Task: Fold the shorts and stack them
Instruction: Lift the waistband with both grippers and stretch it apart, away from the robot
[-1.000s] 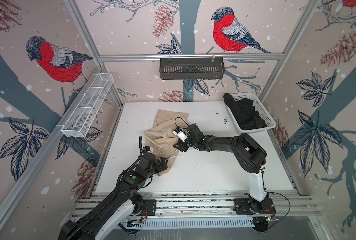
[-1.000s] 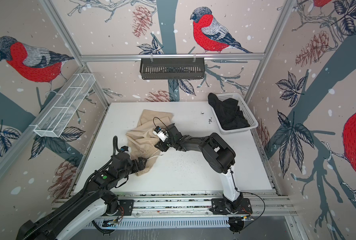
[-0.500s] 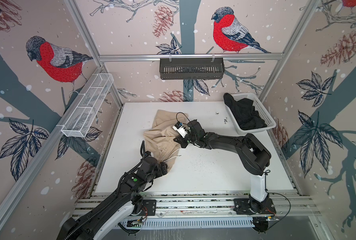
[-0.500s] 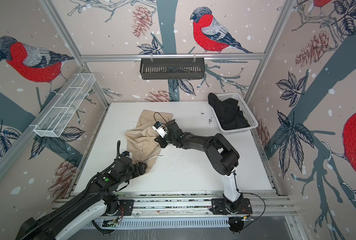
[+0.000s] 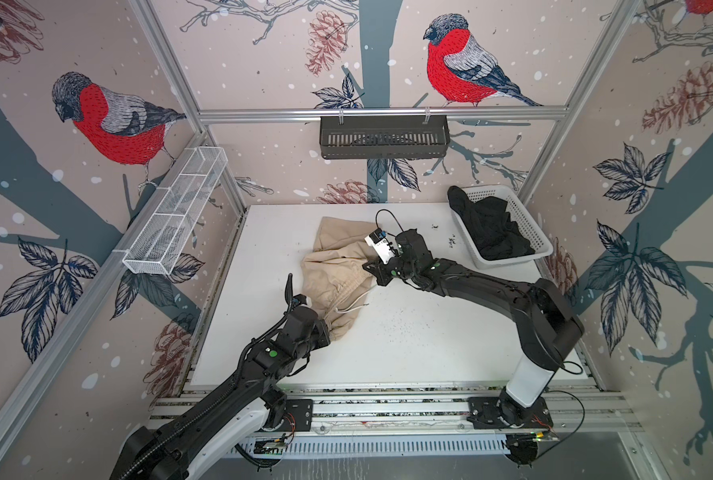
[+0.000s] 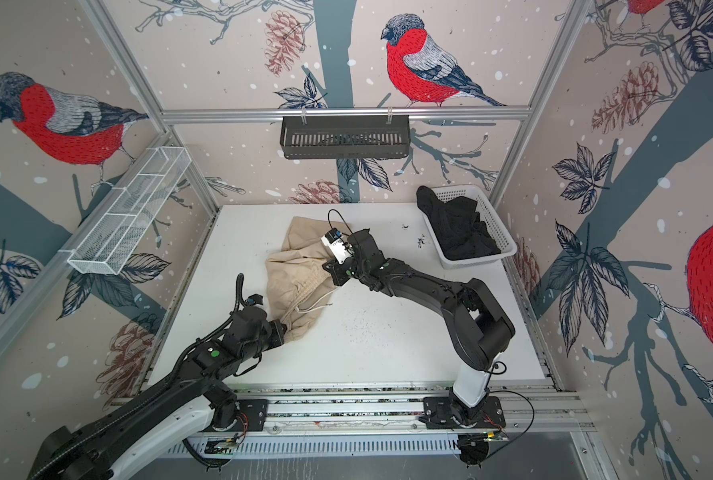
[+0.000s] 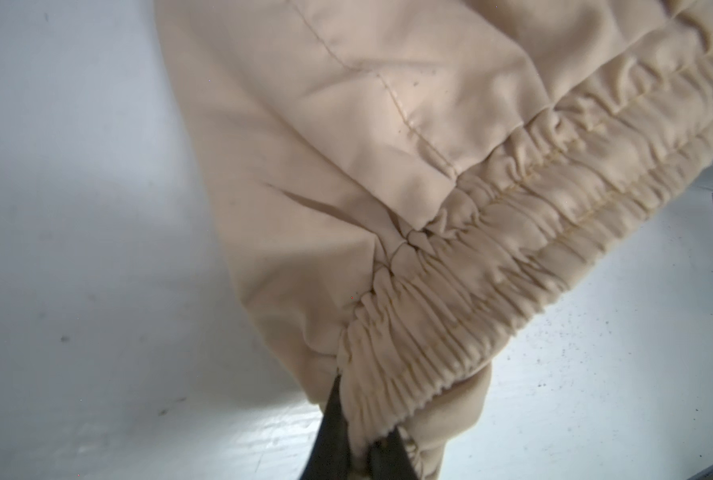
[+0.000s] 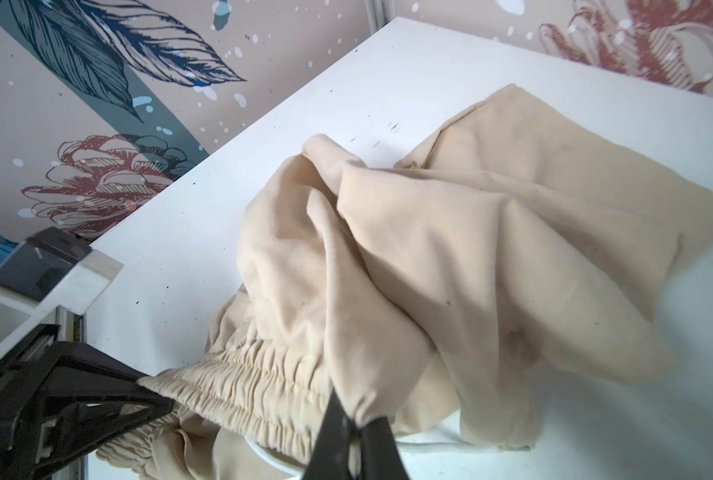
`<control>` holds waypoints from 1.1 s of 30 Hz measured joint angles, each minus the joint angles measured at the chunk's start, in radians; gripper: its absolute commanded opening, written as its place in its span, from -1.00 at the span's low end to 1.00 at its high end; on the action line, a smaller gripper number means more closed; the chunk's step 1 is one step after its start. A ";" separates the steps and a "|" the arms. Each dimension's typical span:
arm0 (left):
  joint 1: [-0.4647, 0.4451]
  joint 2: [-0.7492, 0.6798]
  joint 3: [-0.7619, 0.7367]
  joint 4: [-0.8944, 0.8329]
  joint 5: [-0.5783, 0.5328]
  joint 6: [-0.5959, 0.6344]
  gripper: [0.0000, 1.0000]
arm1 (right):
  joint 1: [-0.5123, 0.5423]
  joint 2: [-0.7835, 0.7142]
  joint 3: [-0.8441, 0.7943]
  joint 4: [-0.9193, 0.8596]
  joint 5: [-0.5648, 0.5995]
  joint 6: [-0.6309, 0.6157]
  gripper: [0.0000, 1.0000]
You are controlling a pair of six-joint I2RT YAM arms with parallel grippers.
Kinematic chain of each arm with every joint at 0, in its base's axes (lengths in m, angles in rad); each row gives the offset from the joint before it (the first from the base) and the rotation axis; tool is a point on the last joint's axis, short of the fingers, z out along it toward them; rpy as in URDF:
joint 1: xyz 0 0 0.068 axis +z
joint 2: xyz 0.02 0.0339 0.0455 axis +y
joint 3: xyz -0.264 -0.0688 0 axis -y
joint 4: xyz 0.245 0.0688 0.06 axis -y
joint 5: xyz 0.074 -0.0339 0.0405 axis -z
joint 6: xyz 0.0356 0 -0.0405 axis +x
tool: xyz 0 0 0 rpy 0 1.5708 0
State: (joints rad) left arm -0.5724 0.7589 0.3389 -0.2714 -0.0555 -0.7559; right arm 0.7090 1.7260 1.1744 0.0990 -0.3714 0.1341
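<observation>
The beige shorts (image 5: 338,270) (image 6: 296,270) lie bunched on the white table (image 5: 429,340), gathered waistband and white drawstring (image 5: 352,305) toward the front. My left gripper (image 5: 325,328) (image 7: 361,449) is shut on the near end of the waistband (image 7: 450,332). My right gripper (image 5: 369,268) (image 8: 356,432) is shut on the far end of the waist, pinching beige cloth (image 8: 450,270) beside the elastic. The cloth hangs slightly raised between the two grips. The black shorts (image 5: 491,228) (image 6: 458,228) sit crumpled in the white basket (image 5: 529,224).
The white basket (image 6: 496,224) stands at the back right corner. A wire rack (image 5: 176,216) hangs on the left wall and a black slotted tray (image 5: 383,137) on the back rail. Small dark specks dot the table (image 6: 388,332).
Both grippers have closed on the beige waistband. The left gripper barely moved, the right moved up, and the cloth rose between them.
</observation>
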 measured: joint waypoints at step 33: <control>-0.002 0.386 1.400 -0.447 0.100 1.110 -1.00 | -0.180 -0.714 0.225 -0.465 0.243 -0.094 -0.96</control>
State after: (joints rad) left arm -0.5743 1.1446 1.7393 -0.7181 0.0441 0.3546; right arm 0.5293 1.0119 1.3994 -0.3664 -0.1280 0.0402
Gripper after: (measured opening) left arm 0.085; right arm 0.072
